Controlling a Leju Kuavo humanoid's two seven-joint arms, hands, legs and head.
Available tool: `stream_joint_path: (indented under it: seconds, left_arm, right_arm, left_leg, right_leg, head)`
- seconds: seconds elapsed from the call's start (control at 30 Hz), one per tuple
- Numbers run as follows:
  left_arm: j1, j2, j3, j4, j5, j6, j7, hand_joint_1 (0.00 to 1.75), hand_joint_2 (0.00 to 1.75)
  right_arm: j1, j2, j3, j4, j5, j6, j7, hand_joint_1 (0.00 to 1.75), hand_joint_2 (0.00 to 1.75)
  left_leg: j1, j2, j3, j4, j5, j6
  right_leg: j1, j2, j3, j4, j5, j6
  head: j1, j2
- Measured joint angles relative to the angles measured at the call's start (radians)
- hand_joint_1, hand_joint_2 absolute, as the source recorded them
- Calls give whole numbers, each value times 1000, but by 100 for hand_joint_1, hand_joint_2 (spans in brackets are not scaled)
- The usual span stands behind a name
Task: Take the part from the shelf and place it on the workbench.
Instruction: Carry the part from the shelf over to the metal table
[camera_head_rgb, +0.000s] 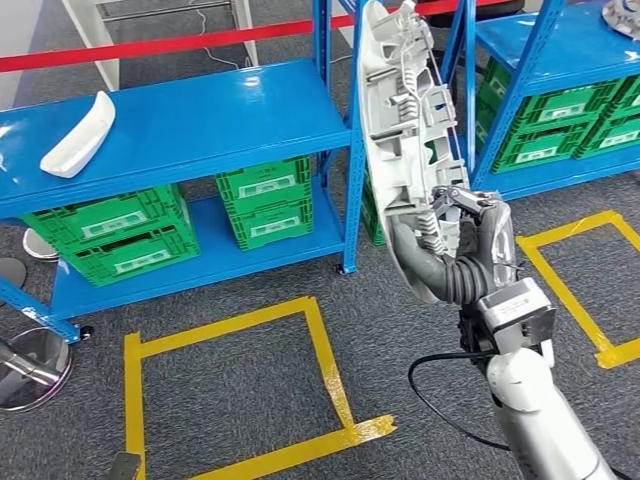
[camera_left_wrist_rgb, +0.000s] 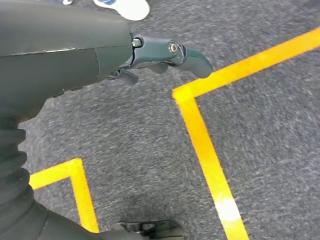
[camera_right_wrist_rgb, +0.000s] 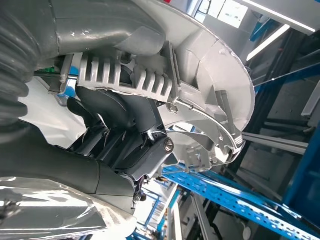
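Observation:
My right hand (camera_head_rgb: 460, 255) grips a large grey moulded plastic part (camera_head_rgb: 404, 120) by its lower end and holds it upright in front of the blue shelves. In the right wrist view the fingers (camera_right_wrist_rgb: 124, 125) wrap the ribbed inner side of the part (camera_right_wrist_rgb: 211, 95). A second, white curved part (camera_head_rgb: 79, 135) lies on the top board of the left blue shelf (camera_head_rgb: 226, 115). My left hand (camera_left_wrist_rgb: 162, 57) hangs over the grey carpet with its fingers apart and nothing in it.
Green crates (camera_head_rgb: 113, 235) fill the lower shelf boards, more crates (camera_head_rgb: 551, 125) on the right shelf. Yellow tape squares (camera_head_rgb: 317, 345) mark the carpet. A red barrier tape (camera_head_rgb: 151, 45) runs behind. A round metal base (camera_head_rgb: 30, 365) stands at left.

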Motion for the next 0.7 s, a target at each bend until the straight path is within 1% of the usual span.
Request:
stream_joint_path:
  seconds: [0.03,0.07,0.1,0.13,0.17,0.2,0.23,0.27,0.3,0.33,0.37,0.4,0.43,0.47,0.5,0.53,0.57,0.6,0.67,0.7]
  left_arm:
    - [0,1,0,0,0,0,0,0,175]
    - [-1,1,0,0,0,0,0,0,175]
    - [-1,2,0,0,0,0,0,0,175]
    - [-2,2,0,0,0,0,0,0,175]
    - [-2,1,0,0,0,0,0,0,175]
    - [-3,0,0,0,0,0,0,0,175]
    - [-3,-1,0,0,0,0,0,0,175]
    - [-3,-1,0,0,0,0,0,0,175]
    - [-3,-1,0,0,0,1,0,0,175]
    - [-2,-1,0,0,0,0,0,0,175]
    - [-2,-1,0,0,0,0,0,0,175]
    - [-1,-1,0,0,0,0,0,0,175]
    - [-2,-1,0,0,0,0,0,0,175]
    - [-2,-2,0,0,0,0,0,0,175]
    - [-2,-3,0,0,0,0,-1,0,175]
    - [-3,-4,0,0,0,0,-1,0,175]
    - [-3,-3,0,0,0,0,-1,0,175]
    - [-3,-2,0,0,0,0,0,0,175]
    - [-4,-2,0,0,0,0,0,0,175]
    - [-5,-3,0,0,0,0,0,0,175]
  right_arm:
    - [0,0,0,-3,-1,1,0,175,175]
    - [-1,0,0,-6,-2,1,-1,175,175]
    - [0,0,0,-8,-2,1,-1,175,175]
    - [1,0,0,-10,-3,2,-1,175,175]
    - [2,-1,-1,-12,-4,2,-1,175,175]
    - [2,-1,-1,-14,-4,2,-1,175,175]
    - [2,-2,-2,-15,-5,2,-1,175,175]
    - [2,-3,-2,-17,-6,2,-1,175,175]
    - [1,-3,-1,-17,-7,2,-1,175,175]
    - [3,-3,0,-17,-7,2,-1,175,175]
    - [5,-3,0,-17,-7,2,-1,175,175]
    - [7,-3,0,-17,-7,2,-1,175,175]
    - [8,-3,0,-18,-8,2,-1,175,175]
    - [8,-3,0,-19,-8,2,-2,175,175]
    - [7,-3,0,-22,-8,2,-3,175,175]
    - [5,-4,0,-26,-8,3,-4,175,175]
    - [3,-4,1,-31,-9,4,-5,175,175]
    - [2,-4,1,-35,-9,5,-6,175,175]
    - [2,-5,3,-41,-8,7,-5,175,175]
    - [2,-6,3,-44,-8,7,-5,175,175]
  left_leg:
    - [0,-11,24,-52,16,4]
    - [0,-20,36,-82,20,8]
    - [-1,-22,39,-90,16,10]
    - [-1,-17,39,-96,16,14]
    - [1,-11,38,-99,19,18]
    - [3,-5,39,-103,23,24]
    - [5,2,39,-107,26,30]
    - [5,9,38,-109,28,34]
    - [5,15,37,-109,28,36]
    - [5,22,37,-108,28,37]
    - [5,29,36,-108,28,37]
    - [4,35,36,-108,28,37]
    - [5,42,36,-107,27,36]
    - [5,47,37,-105,26,34]
    - [3,53,37,-103,24,30]
    - [1,57,36,-99,22,26]
    - [-2,62,34,-96,20,22]
    - [-5,67,33,-94,20,17]
    - [-4,75,32,-93,19,8]
    - [-3,69,30,-85,11,3]
  right_leg:
    - [1,7,-2,1,1,3]
    - [1,14,-7,2,3,8]
    - [0,19,-11,2,6,15]
    - [-1,24,-15,1,9,21]
    - [-2,24,-20,3,7,26]
    - [-1,15,-28,15,-4,31]
    - [-1,3,-45,48,-26,35]
    - [-3,-13,-71,102,-56,38]
    - [-4,-25,-101,170,-89,42]
    - [-4,-31,-130,236,-115,46]
    - [-5,-34,-149,278,-126,48]
    - [-5,-36,-152,287,-120,50]
    - [-5,-39,-133,254,-97,50]
    - [-5,-45,-99,189,-62,49]
    - [-3,-59,-61,118,-37,48]
    - [-1,-70,-28,57,-19,45]
    - [1,-77,-9,21,-12,40]
    - [4,-79,-2,8,-15,35]
    - [4,-66,-4,8,-10,21]
    - [3,-61,-6,7,-8,15]
  head:
    - [0,0]
    - [1,0]
    - [1,0]
    - [1,0]
    - [1,0]
    - [3,0]
    - [6,0]
    - [8,0]
    - [10,0]
    - [11,0]
    - [10,0]
    - [11,0]
    - [11,0]
    - [11,0]
    - [11,0]
    - [11,0]
    - [10,0]
    - [9,0]
    - [7,0]
    - [6,0]
